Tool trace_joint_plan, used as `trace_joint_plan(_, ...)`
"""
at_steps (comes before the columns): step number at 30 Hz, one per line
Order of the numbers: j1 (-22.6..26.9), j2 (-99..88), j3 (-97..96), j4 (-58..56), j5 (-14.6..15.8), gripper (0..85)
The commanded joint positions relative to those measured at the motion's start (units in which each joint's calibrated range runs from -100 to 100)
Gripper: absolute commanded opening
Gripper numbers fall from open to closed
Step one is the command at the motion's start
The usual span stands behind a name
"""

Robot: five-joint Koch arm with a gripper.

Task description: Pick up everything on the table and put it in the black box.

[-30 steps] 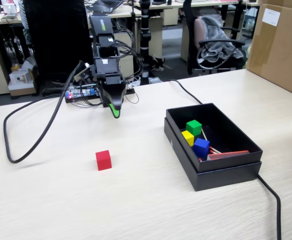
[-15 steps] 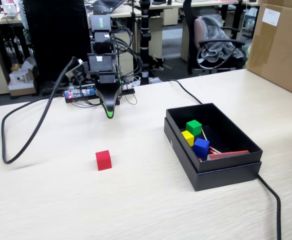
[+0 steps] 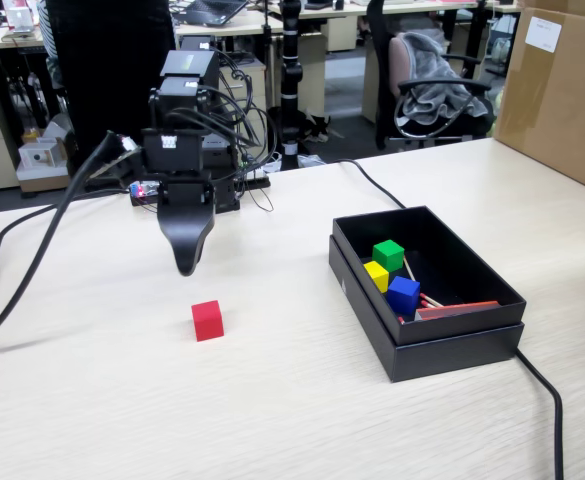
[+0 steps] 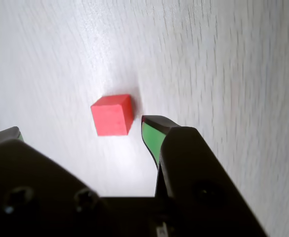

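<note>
Sitting alone on pale table [image 3: 92,400]: small glossy red cube [image 3: 207,320], upright.

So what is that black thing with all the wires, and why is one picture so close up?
It is a small robot arm. Its gripper, hanging open and empty, works like a pinching hand. One picture comes from a camera standing by the pale wooden table; the close one from a camera on the arm's wrist, looking down past the gripper. A small red cube lies on the table. The green cube, yellow cube and blue cube sit inside the shallow black cardboard box.
</note>
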Motion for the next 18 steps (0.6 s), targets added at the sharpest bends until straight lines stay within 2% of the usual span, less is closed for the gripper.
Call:
trace_joint_plan(1,-0.63,4.66,5.87,-0.45,-0.93,47.3)
trace_joint_plan(8,-0.63,15.45,10.77,-0.45,-1.22,47.2)
trace_joint_plan(18,2.00,19.81,10.40,-0.53,-1.17,47.2)
